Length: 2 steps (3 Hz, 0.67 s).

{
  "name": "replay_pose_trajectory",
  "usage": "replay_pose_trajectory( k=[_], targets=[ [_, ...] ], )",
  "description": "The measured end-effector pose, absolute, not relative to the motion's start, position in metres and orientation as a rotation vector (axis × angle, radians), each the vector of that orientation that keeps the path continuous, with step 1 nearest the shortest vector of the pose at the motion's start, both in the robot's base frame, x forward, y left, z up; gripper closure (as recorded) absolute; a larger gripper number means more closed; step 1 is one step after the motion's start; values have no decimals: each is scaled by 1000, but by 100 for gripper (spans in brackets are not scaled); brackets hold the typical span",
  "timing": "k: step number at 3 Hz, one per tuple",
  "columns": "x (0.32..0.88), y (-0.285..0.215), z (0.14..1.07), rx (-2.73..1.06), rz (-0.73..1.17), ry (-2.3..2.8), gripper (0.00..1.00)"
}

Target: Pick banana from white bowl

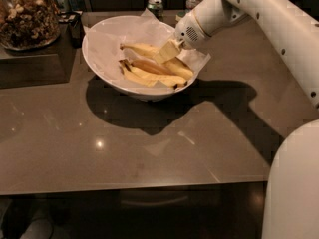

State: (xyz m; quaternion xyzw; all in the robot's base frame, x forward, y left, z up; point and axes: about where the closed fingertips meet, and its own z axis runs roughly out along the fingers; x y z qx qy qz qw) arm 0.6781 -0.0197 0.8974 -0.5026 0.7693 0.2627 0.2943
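A long, gently curved yellow banana (141,49), one of about four pieces, is seen in the single paper-lined white bowl (144,91), with the gripper (169,50) positioned against it, open or closed not discernible.

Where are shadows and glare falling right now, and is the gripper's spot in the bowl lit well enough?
Camera view: the gripper, down in the white bowl at the bananas, is well lit; bowl and arm throw a broad dark shadow onto the table toward the camera; one small glare spot shines just nearer still; the jar of nuts and background are dim.
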Motion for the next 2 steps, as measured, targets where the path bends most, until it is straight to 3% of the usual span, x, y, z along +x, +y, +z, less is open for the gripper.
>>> replay_pose_trajectory(
  k=[2],
  targets=[
    [638,-28,951,-1475,663,1928,100]
  ],
)
